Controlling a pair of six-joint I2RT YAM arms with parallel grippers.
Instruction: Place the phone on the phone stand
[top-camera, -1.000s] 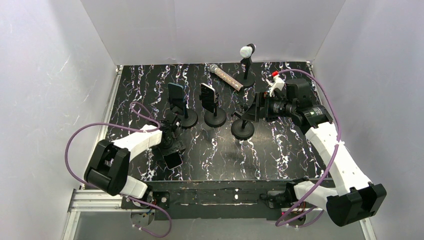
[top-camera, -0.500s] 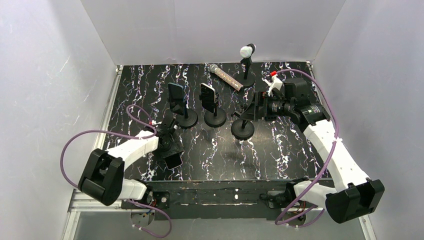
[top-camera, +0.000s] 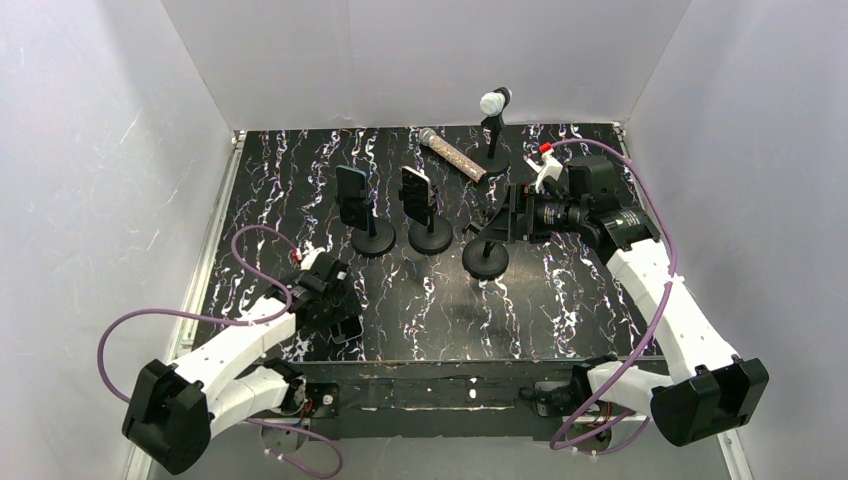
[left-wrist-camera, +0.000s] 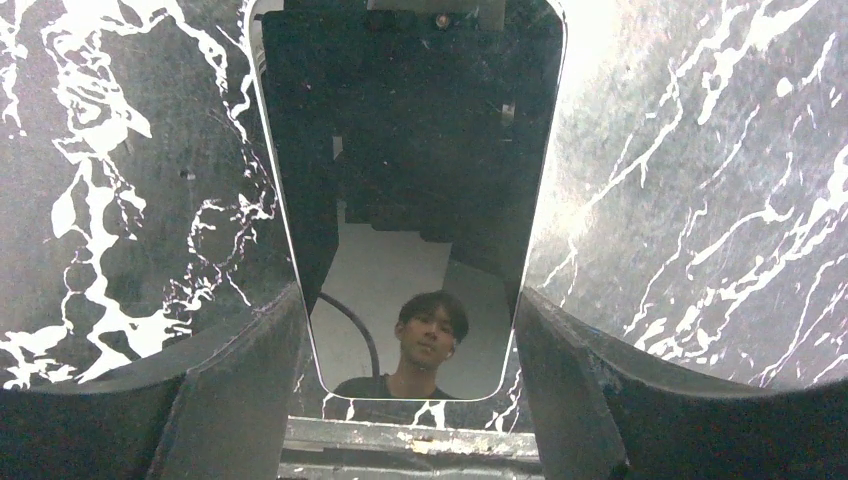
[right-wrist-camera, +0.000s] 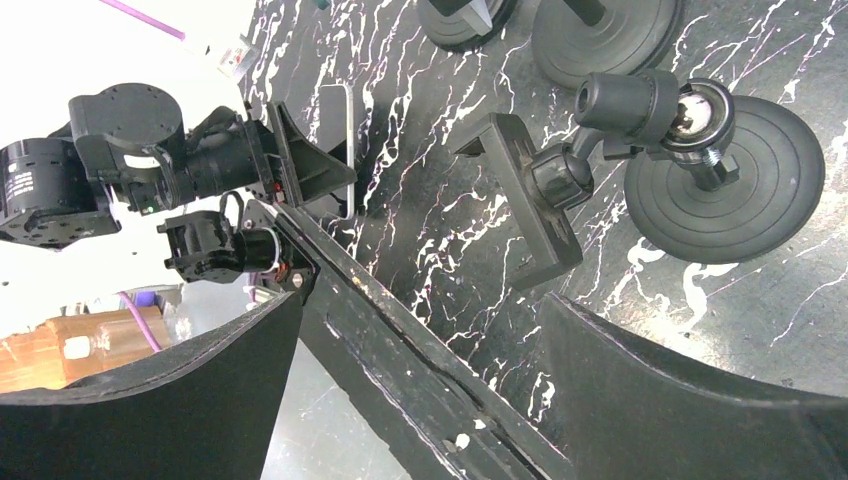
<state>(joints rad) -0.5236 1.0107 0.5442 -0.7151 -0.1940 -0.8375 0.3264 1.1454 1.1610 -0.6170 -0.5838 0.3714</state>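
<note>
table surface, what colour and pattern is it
Black table with white marble-like veining; top external view shows it best.

The left claw (top-camera: 338, 318) pinches the phone (left-wrist-camera: 400, 150) by its edges; the right claw (top-camera: 508, 220) gapes wide, far to its right.

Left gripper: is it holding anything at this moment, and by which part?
The left gripper grips the phone by its two long edges, one finger on each side. The phone appears to be tilted and slightly lifted off the table.
</note>
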